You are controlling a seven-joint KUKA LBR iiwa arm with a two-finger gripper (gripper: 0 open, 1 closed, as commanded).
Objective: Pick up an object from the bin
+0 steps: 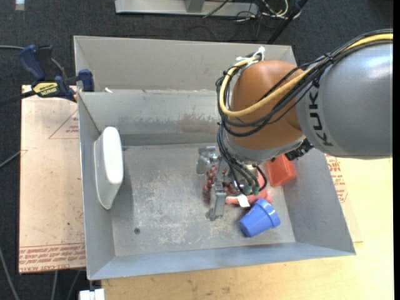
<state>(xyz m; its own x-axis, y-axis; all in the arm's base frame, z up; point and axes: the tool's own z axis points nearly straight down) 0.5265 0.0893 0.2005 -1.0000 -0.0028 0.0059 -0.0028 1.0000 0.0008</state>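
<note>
Gripper [213, 189] hangs low over a dark-red, grape-like bunch on the floor of the bin [162, 230], under the orange wrist cover [265, 102] and its looped cables. Whether it is released or clenched I cannot tell. Closest to it is that bunch; farther right in this view lies a small pink piece [240, 200], partly under the cables. Touching that piece, and a little nearer the front wall, a blue cup [258, 218] lies on its side. Farther right of the hand and toward the back wall, an orange block [281, 171] sits beneath the wrist. Well apart on the hand's other side, a white oblong thing [109, 164] leans against the left wall.
</note>
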